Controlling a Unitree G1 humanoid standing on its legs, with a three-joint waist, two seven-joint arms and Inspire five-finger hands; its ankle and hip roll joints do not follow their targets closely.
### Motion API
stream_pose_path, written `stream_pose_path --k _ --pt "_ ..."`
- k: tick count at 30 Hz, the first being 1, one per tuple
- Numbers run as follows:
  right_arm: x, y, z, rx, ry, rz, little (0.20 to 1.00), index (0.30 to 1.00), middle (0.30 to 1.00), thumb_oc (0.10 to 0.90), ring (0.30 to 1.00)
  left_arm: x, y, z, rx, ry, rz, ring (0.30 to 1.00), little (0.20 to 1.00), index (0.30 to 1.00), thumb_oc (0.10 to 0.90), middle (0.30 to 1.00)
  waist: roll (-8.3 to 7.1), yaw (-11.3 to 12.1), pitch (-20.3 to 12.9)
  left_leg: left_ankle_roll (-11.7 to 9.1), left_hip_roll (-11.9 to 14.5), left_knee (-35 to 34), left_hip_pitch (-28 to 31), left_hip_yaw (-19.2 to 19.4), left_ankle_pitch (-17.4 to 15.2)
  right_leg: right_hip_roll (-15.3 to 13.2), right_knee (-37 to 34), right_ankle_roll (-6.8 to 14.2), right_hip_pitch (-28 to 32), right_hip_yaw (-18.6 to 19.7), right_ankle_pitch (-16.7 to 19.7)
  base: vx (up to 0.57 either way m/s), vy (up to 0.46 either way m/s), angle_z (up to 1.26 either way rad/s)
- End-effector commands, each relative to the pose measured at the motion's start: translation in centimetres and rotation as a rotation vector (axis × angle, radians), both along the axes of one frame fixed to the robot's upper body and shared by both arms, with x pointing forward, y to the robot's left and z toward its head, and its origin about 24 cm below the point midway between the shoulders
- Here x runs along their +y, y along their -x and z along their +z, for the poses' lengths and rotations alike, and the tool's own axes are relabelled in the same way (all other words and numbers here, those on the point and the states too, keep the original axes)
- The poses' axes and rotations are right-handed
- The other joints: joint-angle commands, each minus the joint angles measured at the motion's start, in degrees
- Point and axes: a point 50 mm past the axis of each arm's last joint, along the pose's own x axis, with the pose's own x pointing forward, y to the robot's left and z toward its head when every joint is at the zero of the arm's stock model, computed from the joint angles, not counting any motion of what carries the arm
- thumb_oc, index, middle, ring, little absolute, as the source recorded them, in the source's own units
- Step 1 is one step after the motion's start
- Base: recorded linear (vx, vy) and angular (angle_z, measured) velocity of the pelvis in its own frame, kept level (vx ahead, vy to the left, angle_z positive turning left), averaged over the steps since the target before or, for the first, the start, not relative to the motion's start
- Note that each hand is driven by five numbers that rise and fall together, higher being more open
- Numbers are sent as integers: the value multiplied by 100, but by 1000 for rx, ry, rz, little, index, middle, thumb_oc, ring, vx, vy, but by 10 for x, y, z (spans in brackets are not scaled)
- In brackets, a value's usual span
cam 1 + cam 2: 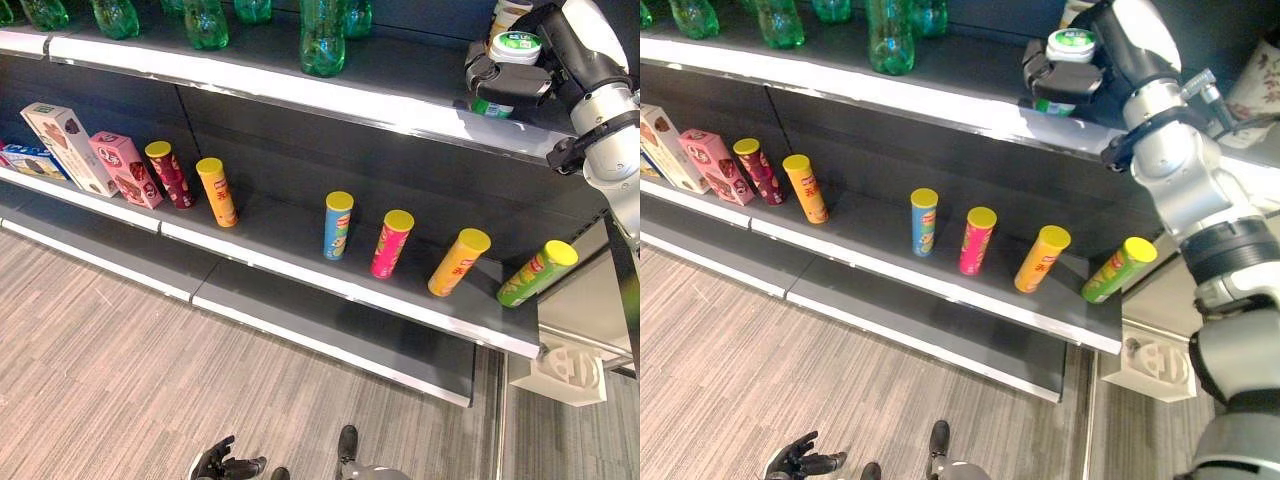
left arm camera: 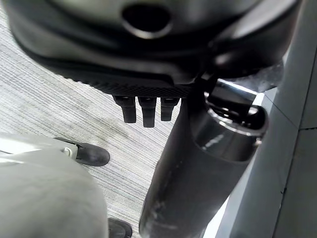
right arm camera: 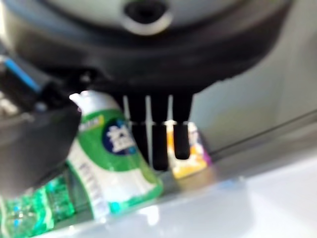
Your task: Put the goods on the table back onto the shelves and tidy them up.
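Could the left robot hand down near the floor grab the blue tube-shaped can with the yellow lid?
Probably not as it hangs: the left robot hand is low above the floor, while the blue can stands up on the shelf.

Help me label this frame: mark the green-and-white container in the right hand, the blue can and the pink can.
green-and-white container [image 3: 111, 163]: right wrist view, its side.
blue can [image 1: 338, 228]: left eye view, mid-body.
pink can [image 1: 391, 246]: left eye view, mid-body.

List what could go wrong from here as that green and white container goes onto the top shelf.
1. The right hand holds the green and white container right above the top shelf front edge; released there, it may tip off onto the floor.
2. Green bottles stand close by on that shelf; a sideways sweep could knock one over.
3. The cans on the middle shelf lean already; a falling container might topple them.
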Motion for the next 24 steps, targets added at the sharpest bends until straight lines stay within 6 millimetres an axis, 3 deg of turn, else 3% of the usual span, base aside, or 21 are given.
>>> stream_pose_path --k 1,24 --pt "0 8 53 -185 -66 -16 300 300 300 400 300 23 -9 8 -34 -86 -37 900 900 900 800 900 -413 149 -188 -172 -39 14 -29 347 -404 -466 58 856 552 -60 -1064 7 -12 9" --pt "-12 4 43 -148 -81 -68 300 300 300 400 300 27 -10 8 -17 -102 -39 900 900 900 800 900 -429 66 -189 -155 -17 14 21 489 -452 -461 35 870 590 7 -1050 -2 -2 2"
